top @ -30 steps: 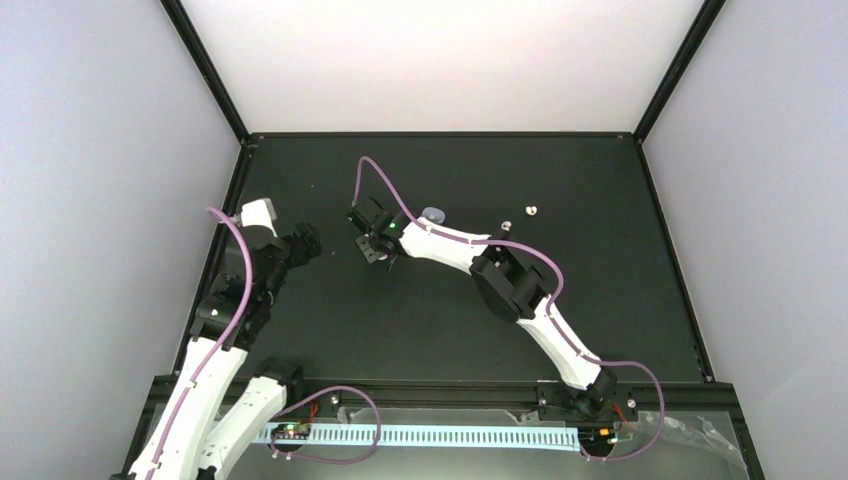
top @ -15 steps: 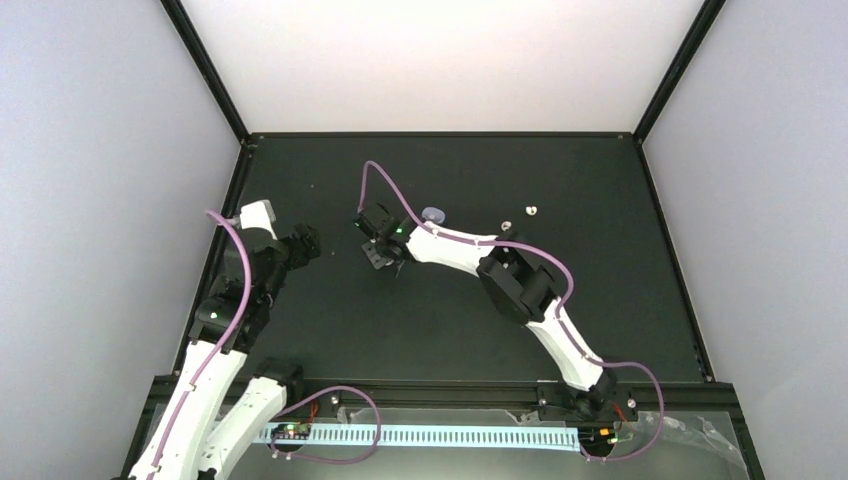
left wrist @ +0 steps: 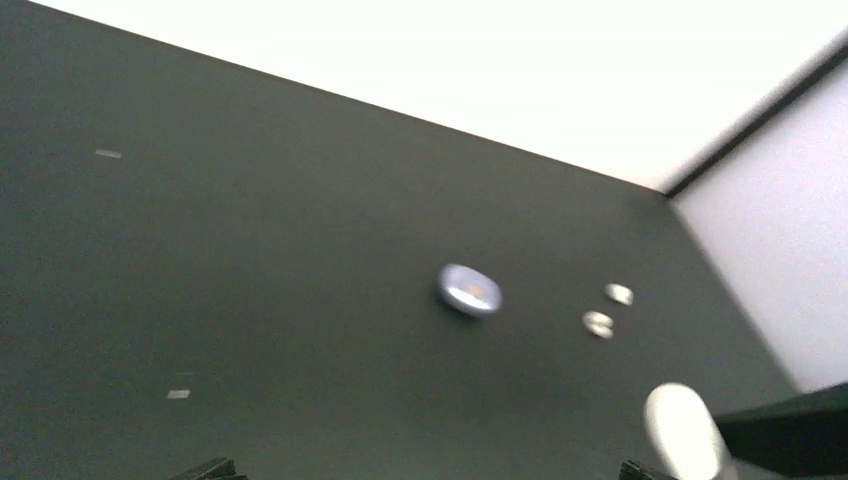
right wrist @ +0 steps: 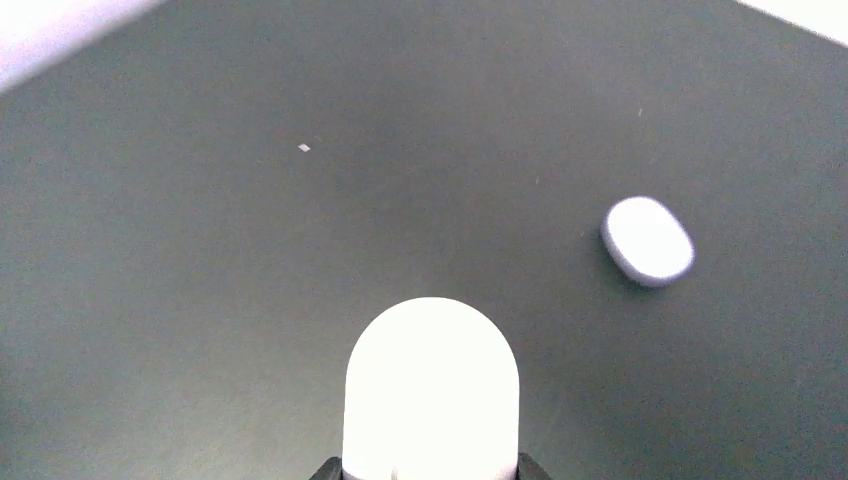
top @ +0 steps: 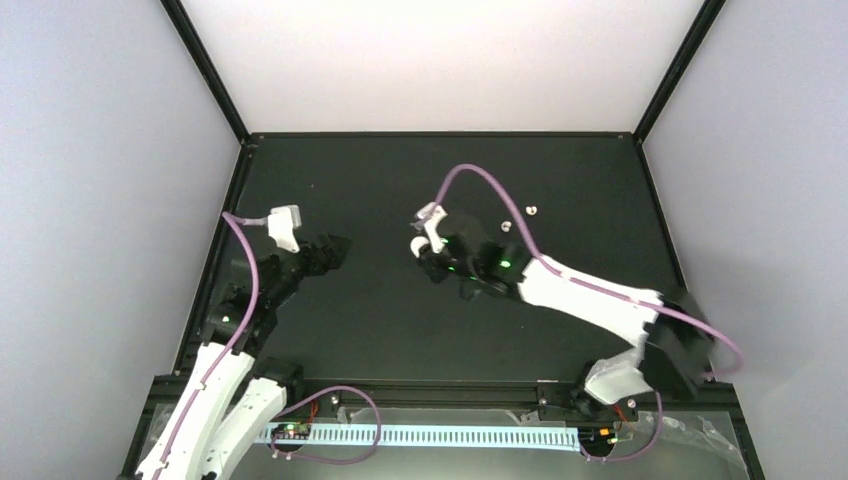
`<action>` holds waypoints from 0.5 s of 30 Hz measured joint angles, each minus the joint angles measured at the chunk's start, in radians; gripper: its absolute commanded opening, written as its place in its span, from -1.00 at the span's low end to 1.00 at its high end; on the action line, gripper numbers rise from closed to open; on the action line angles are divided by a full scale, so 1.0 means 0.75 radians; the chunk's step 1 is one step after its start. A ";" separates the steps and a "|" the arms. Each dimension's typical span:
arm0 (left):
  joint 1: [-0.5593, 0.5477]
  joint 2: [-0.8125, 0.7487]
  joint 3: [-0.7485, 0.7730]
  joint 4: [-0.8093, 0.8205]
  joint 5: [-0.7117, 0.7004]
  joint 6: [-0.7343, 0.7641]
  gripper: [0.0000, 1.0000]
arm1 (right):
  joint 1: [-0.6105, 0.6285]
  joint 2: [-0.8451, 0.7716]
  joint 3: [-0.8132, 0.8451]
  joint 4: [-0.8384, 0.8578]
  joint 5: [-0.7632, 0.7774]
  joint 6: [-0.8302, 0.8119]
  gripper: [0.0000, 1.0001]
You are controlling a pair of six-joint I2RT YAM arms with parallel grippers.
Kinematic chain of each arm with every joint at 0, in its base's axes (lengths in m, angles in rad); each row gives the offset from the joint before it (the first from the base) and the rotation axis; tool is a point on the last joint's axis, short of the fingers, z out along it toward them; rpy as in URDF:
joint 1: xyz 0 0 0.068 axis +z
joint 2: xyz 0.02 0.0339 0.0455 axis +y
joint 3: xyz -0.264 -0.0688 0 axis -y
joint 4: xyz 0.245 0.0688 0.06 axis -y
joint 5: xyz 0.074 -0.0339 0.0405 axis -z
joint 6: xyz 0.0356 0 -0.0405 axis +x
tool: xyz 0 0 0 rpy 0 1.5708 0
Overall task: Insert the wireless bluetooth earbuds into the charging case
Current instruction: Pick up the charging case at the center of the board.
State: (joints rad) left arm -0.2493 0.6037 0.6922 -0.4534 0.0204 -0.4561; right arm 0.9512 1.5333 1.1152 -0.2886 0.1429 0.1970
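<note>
1. We see a black table [top: 380, 330] with a matte top, filling the middle of the overhead view.
2. We see a bright white back wall [top: 440, 60] behind its far edge.
3. We see a pale grey wall on the left [top: 90, 200] and another on the right [top: 770, 200].
4. We see two black frame posts, one left [top: 205, 68] and one right [top: 675, 70], slanting up from the far corners.
5. We see a pale slotted strip [top: 450, 437] running along the near edge.
6. We see crumpled clear plastic [top: 700, 430] at the near right corner.
7. We see small pale specks on the tabletop: two in the left wrist view [left wrist: 107, 153] [left wrist: 178, 394], one in the right wrist view [right wrist: 304, 148].
</note>
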 measured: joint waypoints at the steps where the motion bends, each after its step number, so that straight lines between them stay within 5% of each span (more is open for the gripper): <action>1: -0.001 0.001 -0.039 0.064 0.098 -0.017 0.98 | 0.000 -0.112 -0.068 0.027 -0.015 -0.025 -0.65; 7: -0.132 0.119 -0.182 0.421 0.490 -0.147 0.97 | 0.003 -0.678 -0.369 0.066 -0.104 -0.183 -0.65; 15: -0.517 0.438 0.014 0.627 0.596 -0.136 0.80 | 0.012 -0.962 -0.449 -0.030 -0.136 -0.324 -0.64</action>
State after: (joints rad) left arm -0.6373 0.9321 0.7029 0.0166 0.4671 -0.5583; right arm 0.9600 0.8120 0.7784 -0.3107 0.0406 -0.0460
